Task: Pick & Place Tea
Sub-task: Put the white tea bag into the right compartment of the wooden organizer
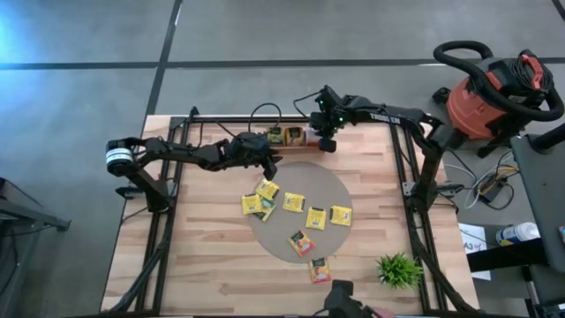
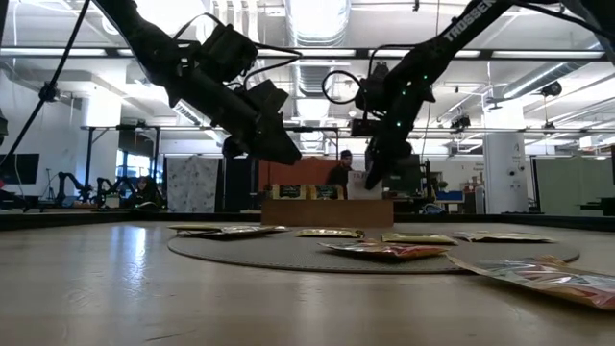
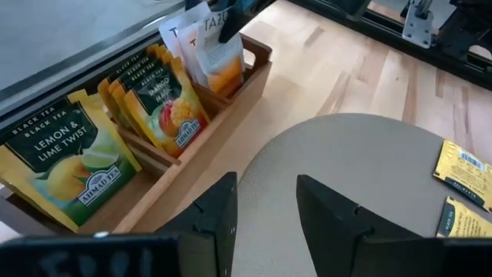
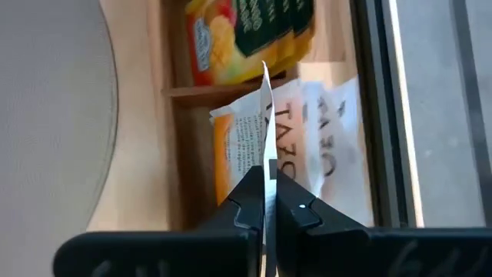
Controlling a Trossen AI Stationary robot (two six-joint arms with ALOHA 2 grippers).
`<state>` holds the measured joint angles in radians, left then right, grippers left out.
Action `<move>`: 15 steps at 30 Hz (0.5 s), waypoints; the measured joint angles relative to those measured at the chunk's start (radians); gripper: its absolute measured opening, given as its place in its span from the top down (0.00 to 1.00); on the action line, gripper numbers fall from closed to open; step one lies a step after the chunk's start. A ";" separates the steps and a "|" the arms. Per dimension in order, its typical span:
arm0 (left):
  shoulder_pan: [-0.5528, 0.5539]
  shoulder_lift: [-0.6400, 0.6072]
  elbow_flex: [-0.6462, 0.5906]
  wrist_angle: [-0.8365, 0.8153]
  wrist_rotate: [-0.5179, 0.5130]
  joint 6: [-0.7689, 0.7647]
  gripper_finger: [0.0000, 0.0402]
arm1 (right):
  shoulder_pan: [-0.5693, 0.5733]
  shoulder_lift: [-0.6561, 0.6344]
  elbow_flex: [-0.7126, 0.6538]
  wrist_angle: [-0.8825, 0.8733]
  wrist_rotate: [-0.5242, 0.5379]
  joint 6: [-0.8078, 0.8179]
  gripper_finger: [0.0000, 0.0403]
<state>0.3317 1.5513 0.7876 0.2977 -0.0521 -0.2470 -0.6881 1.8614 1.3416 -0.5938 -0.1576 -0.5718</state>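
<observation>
White paper, pinched edge-on: the right gripper (image 4: pixel 265 208) had its jaws clamped tight on a white tea packet (image 4: pixel 267 131), the thin edge running straight up from between the jaws. Directly beyond those jaws sat the wooden divided tray (image 3: pixel 231 92), and the held packet hung over its end compartment, where more white packets (image 4: pixel 323 154) with large lettering and an orange patch stood on edge. One compartment along from the jaws, packets with a mango picture (image 3: pixel 173 115) stood upright; past those, yellow lemon-and-lime packets (image 3: pixel 69 161) filled the next compartment. Over on the other side, the left gripper (image 3: pixel 265 211) hovered above the surface with its jaws parted and nothing between them. Beneath and ahead of those jaws lay the round grey mat (image 1: pixel 296 212), its edge close beside the tray. Loose yellow packets (image 1: pixel 291 208) lay scattered flat on the mat, well apart from the left jaws, and two of them (image 3: pixel 461 185) showed off to the side in the left wrist view. An orange-red packet (image 1: pixel 302 242) lay near the mat's near edge, another (image 1: pixel 320 270) just off it on the wooden surface (image 1: pixel 194 256). A small green plant (image 1: pixel 399 269) stood at the corner, far from both sets of jaws.
</observation>
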 joint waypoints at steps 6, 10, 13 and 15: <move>0.000 0.000 0.000 0.000 -0.018 0.000 0.68 | 0.008 0.000 0.003 -0.051 -0.007 -0.009 0.98; 0.000 0.000 0.000 0.000 -0.061 0.000 0.68 | 0.016 0.001 -0.006 -0.062 -0.056 -0.014 0.96; 0.000 0.000 0.000 0.000 -0.069 0.000 0.68 | 0.018 0.001 -0.006 -0.061 -0.057 -0.017 0.92; 0.000 0.000 0.000 0.000 -0.069 0.000 0.68 | 0.018 0.001 -0.006 -0.061 -0.053 -0.017 0.87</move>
<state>0.3317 1.5509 0.7879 0.2981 -0.1215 -0.2470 -0.6697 1.8626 1.3357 -0.6544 -0.2103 -0.5884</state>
